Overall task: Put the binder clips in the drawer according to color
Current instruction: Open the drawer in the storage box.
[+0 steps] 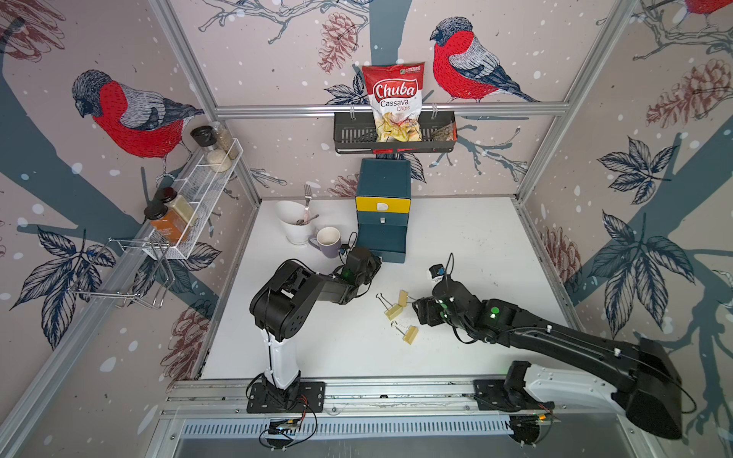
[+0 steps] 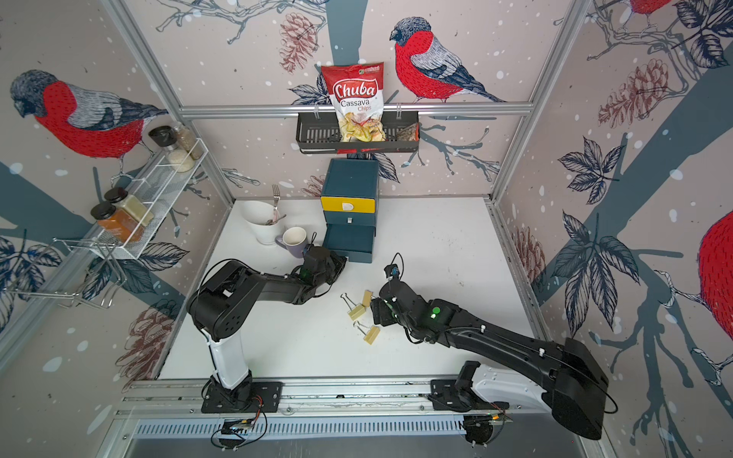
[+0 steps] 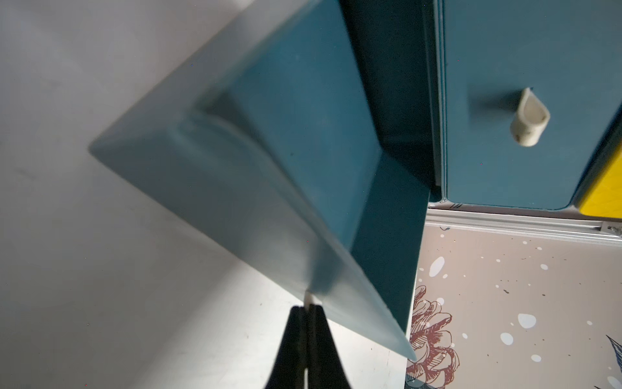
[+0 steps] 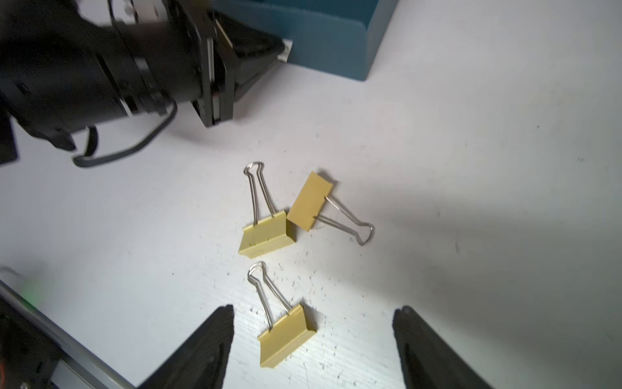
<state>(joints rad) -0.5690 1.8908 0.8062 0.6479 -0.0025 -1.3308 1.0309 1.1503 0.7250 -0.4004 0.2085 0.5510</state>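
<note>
Right wrist view: my right end effector (image 4: 314, 309) stands wide open and holds nothing, poised by three yellow binder clips (image 4: 267, 237) on the white table (image 4: 471, 134). The nearest clip (image 4: 286, 336) shows between my two fingers, with its wire handles pointing away. The other two touch at a corner just beyond it. To take it cleanly I would descend straight, close across the yellow body rather than the springy handles, and stay clear of its neighbours.

My left end effector (image 3: 306, 308) is pinched on the small white pull (image 3: 308, 299) of the bottom drawer (image 1: 382, 248), which stands drawn out of the teal drawer unit (image 1: 384, 178). That view is blurred, so I cannot tell the drawer's contents. The yellow front (image 1: 382, 205) at the top is closed. Judging by colour it is the likely home for these clips, so it would need opening first.

A mug (image 1: 328, 240) and a white pot holding a fork (image 1: 294, 222) stand beside the unit, close to my left arm. The wall basket (image 1: 353, 135) with a chip bag (image 1: 394, 99) hangs above, out of the way.
</note>
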